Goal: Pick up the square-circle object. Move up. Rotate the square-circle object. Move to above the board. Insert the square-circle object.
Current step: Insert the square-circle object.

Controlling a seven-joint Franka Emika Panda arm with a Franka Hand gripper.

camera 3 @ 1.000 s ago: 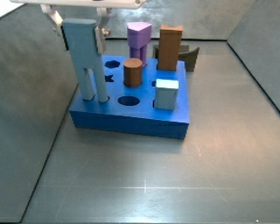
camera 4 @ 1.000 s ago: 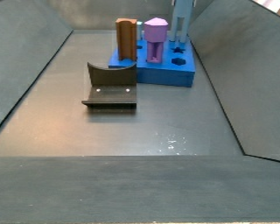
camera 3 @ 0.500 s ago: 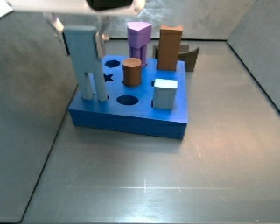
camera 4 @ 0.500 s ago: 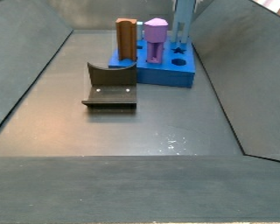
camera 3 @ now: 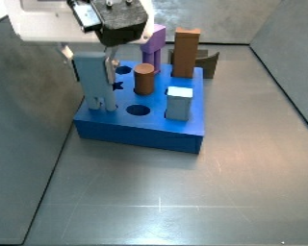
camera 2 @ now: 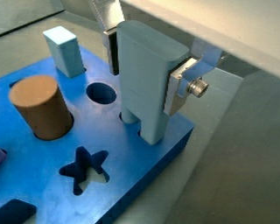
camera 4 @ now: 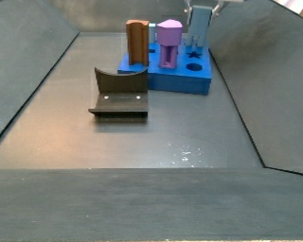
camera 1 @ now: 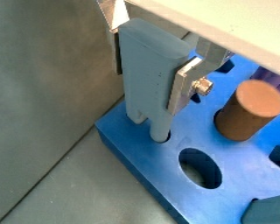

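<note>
The square-circle object [camera 3: 92, 88], a tall grey-blue peg, stands upright with its lower end down in a hole at a corner of the blue board [camera 3: 143, 130]. My gripper [camera 3: 92, 60] is shut on the peg's upper part from above. In both wrist views the silver fingers [camera 1: 187, 83] [camera 2: 184, 83] press on the flat sides of the peg [camera 1: 145, 96] [camera 2: 140, 105], whose two legs go into the board [camera 1: 149, 166] [camera 2: 38, 188]. In a side view the peg [camera 4: 199, 38] rises at the board's [camera 4: 182, 77] far side under the gripper [camera 4: 201, 11].
The board also holds a purple peg [camera 3: 153, 46], a tall brown peg [camera 3: 187, 53], a brown cylinder [camera 3: 146, 79] and a pale square block [camera 3: 181, 103]. A star hole [camera 2: 84, 166] and a round hole [camera 2: 101, 93] are open. The fixture [camera 4: 118, 92] stands beside the board.
My gripper has come down with the peg. The peg now stands lower, its lower end sunk further into the board's corner hole.
</note>
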